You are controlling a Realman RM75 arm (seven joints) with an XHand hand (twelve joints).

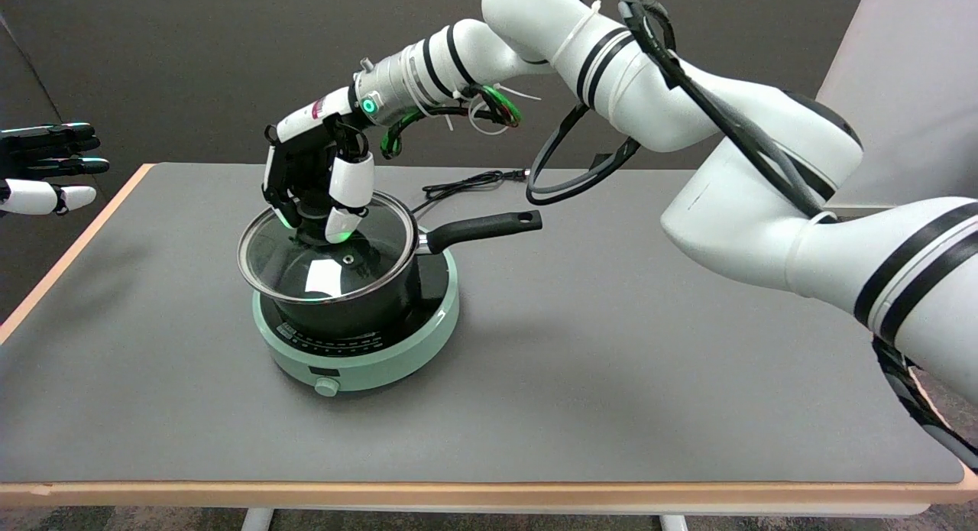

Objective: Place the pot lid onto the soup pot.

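The right hand (317, 187) reaches down with fingers closed around the knob of the pot lid (325, 248), which sits tilted on the soup pot (351, 305). Glass with a metal rim, it looks heavy, slick and breakable; the knob is the only safe hold. The green cooker (367, 348) underneath, the pot's handle (489, 227) pointing right and the cord (466, 183) on the far counter (611, 363) don't obstruct.

bright, even light | glare on pot lid (321, 275) | perhaps slight softness
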